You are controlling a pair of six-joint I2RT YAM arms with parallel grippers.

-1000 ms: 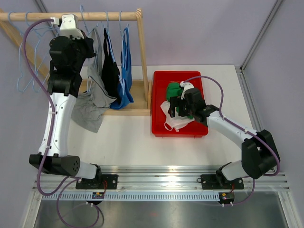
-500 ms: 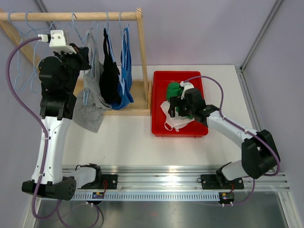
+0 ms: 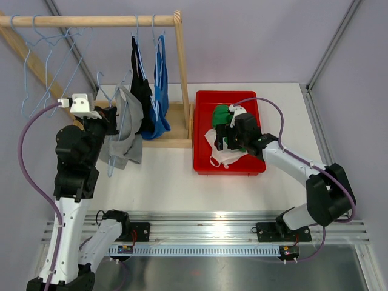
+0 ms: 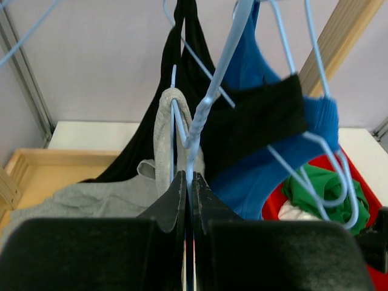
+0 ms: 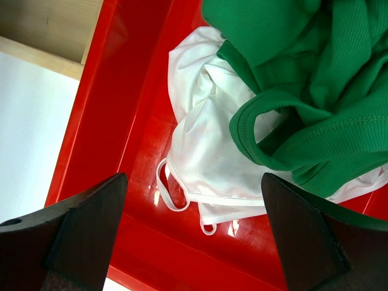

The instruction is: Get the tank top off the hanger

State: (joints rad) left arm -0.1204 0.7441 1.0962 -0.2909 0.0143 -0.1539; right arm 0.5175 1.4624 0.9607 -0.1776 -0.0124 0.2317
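Observation:
A grey tank top (image 3: 125,134) hangs on a light blue wire hanger (image 3: 100,86) that is off the wooden rail (image 3: 91,20) and held low over the table's left side. My left gripper (image 3: 111,119) is shut on that hanger. In the left wrist view the fingers (image 4: 189,177) pinch the hanger's wire (image 4: 203,112), with a grey strap (image 4: 163,136) draped beside it. My right gripper (image 3: 225,137) hovers open over the red bin (image 3: 203,163), holding nothing (image 5: 194,182).
A black tank top (image 3: 140,91) and a blue one (image 3: 160,91) hang on the rail's right end; bare blue hangers (image 3: 36,60) hang at its left. The bin holds a white garment (image 5: 212,151) and a green one (image 5: 303,91). The rack's wooden post (image 3: 183,66) stands beside the bin.
My left arm has come down and toward the near side, carrying the hanger with the grey tank top off the rail. The right arm has not moved.

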